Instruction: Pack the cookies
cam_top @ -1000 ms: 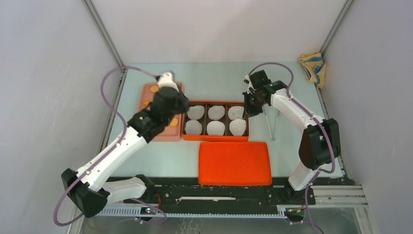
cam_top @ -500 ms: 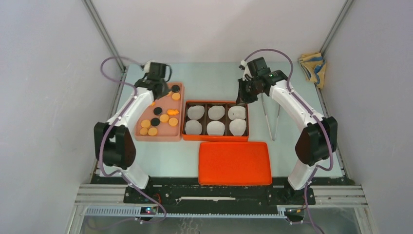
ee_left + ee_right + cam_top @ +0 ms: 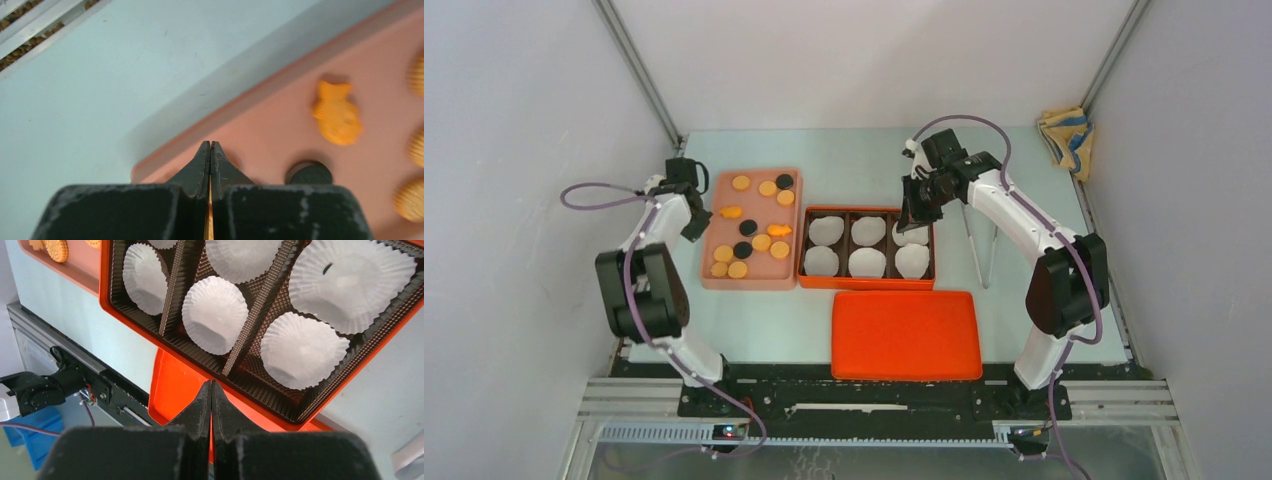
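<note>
While the cookies [image 3: 761,242] are lying scattered on the pink tray [image 3: 749,284] (orange mostly, a few black), just left of the box [image 3: 864,284], the left gripper [image 3: 210,148] is hanging over the tray's left edge, its fingers pressed together. The right gripper [image 3: 211,386] is hovering above the box's far right corner, its fingers likewise pressed together. Six white paper cups [image 3: 867,262] are sitting in the box's compartments. An orange lid [image 3: 906,335] is lying flat just near of the box.
</note>
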Tool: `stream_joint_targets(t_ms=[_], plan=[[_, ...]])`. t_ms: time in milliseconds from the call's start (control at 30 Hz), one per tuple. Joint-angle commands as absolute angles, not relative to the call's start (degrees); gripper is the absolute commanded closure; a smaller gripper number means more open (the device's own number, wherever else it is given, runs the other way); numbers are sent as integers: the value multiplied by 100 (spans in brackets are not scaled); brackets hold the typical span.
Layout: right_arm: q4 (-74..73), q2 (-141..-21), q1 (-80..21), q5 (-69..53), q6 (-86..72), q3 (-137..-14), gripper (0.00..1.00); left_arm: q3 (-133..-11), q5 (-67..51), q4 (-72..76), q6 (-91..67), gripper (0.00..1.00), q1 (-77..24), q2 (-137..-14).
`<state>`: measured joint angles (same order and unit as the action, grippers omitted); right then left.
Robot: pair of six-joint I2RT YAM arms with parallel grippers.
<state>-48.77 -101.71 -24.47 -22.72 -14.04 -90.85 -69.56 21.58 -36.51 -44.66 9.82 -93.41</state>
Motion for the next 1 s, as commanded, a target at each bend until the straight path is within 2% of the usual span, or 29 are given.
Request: stream_joint_targets(t_ms=[0,200,400,700,867,967], plan=[[-4790,-10007,-2479,-2438,-1357,-9023,98,-7410,2484,-4049,-4513,100,1066,-10251],[-4781,-9811,-2479,-2497,-1373,-8809,98,-7922,2538,-4152,-4436,100,1099,-10864],[-4805,-9606,-2479,-2337,-1450,-8728,98,-8660,1786,-4117,-4254,100,972,-11621],[-4965,-9750,-2479,-1964,-1504,-8743,98,-9833,525,-3579,-4107,100,-27,-12412],[-4860,-9899,-2479,-2002,-1543,-8383,98,-10626,-446,-3193,-3992,100,-527,-12893],[-4825,-10046,-2495,-2005,-1556,-8219,98,-11124,-638,-3190,-3850,100,-739,-13157]])
